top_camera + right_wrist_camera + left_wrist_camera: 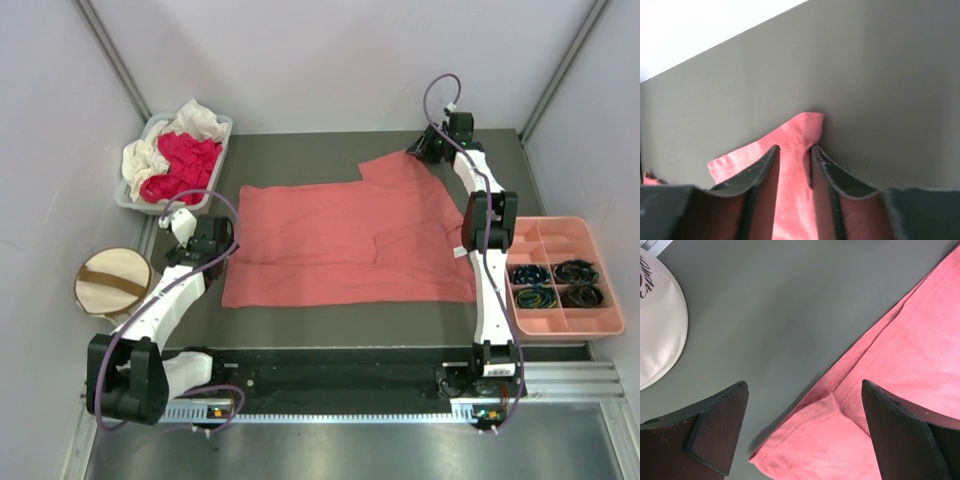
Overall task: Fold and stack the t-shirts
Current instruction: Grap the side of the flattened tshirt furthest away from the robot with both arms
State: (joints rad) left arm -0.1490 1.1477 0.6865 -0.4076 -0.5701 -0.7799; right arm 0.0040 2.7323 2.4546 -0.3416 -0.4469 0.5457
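Note:
A large salmon-pink t-shirt [340, 240] lies spread flat on the grey table. My right gripper [420, 150] is at its far right corner and is closing on the sleeve corner, with pink cloth [797, 130] between the fingers [795, 148]. My left gripper [222, 243] hovers open over the shirt's left edge. In the left wrist view its jaws [804, 385] stand wide apart above a folded hem corner [825, 410]. A magenta-red shirt [185, 160] and a cream-white one [145, 160] lie bunched in a grey bin [225, 125] at the far left.
A salmon-pink plastic tray [565, 232] with dark bands in its compartments sits at the right edge. A cream drum-shaped bin [112, 280] with a brown strap stands at the left and also shows in the left wrist view [657, 325]. Walls enclose the table.

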